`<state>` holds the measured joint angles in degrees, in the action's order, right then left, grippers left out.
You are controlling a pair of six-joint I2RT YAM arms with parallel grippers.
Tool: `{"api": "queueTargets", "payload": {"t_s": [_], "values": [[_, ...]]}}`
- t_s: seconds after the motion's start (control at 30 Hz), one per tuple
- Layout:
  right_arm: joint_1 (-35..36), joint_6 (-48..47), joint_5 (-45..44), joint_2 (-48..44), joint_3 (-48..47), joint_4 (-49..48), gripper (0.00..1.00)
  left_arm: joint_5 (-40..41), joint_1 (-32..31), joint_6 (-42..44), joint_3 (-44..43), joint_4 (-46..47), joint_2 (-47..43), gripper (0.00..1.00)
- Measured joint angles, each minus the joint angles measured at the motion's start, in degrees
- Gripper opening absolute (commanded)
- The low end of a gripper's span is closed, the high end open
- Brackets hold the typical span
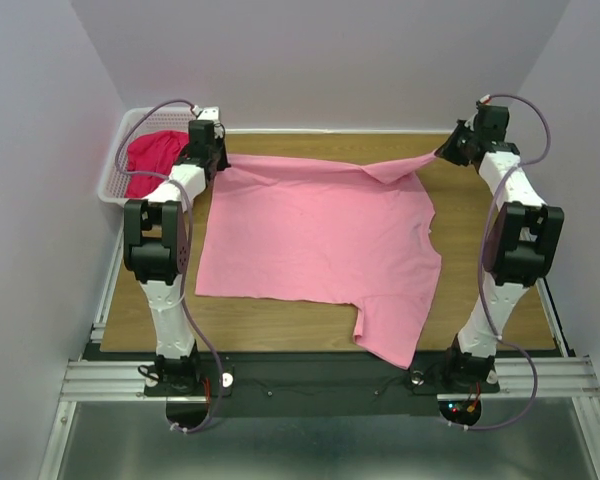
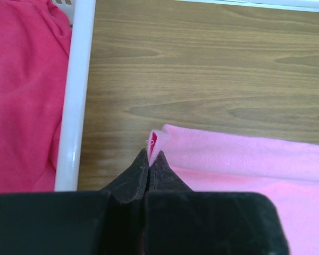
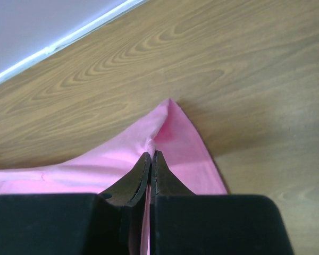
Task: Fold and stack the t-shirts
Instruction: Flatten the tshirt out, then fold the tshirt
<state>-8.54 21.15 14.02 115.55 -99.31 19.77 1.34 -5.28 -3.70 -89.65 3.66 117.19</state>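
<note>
At the far left, a white lattice basket (image 1: 113,180) sits at the tabletop's (image 1: 480,215) far left corner. The crimson t-shirt (image 1: 152,155) lies bunched inside it, unfolded. In the left wrist view the basket's rim runs just left of the gripper, with bare wood between the rim and the pink cloth.

The left gripper (image 1: 218,160) is just right of the basket, low over the tabletop. Its 2 fingers are pressed together, pinching the far left corner of the pink t-shirt (image 1: 320,235). A small fold of pink cloth pokes out past the fingertips.

The pink t-shirt lies spread across the middle of the tabletop, mostly flat, between the 2 arms. Its far edge runs from 1 gripper to the other. The neck opening faces right, and 1 sleeve reaches the near edge of the tabletop, near the right arm's base.

At the far right, the shirt's far right corner rises off the wood in a creased peak up to the right gripper (image 1: 448,150). That gripper's fingers are also pressed together, pinching the pink cloth, which fans out on both sides of the fingertips in the right wrist view.
</note>
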Motion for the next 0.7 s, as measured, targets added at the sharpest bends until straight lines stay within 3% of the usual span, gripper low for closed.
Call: {"api": "queueTargets", "payload": {"t_s": [0.43,0.7], "values": [[0.00,6.93,-1.62,-11.37,11.34,3.58,0.01,-6.10,2.05,1.88,0.09,0.44,0.00,0.00],[0.00,8.83,-3.26,-15.69,18.60,7.76,0.01,-7.43,2.10,0.04,5.53,0.90,-3.85,0.00]]}}
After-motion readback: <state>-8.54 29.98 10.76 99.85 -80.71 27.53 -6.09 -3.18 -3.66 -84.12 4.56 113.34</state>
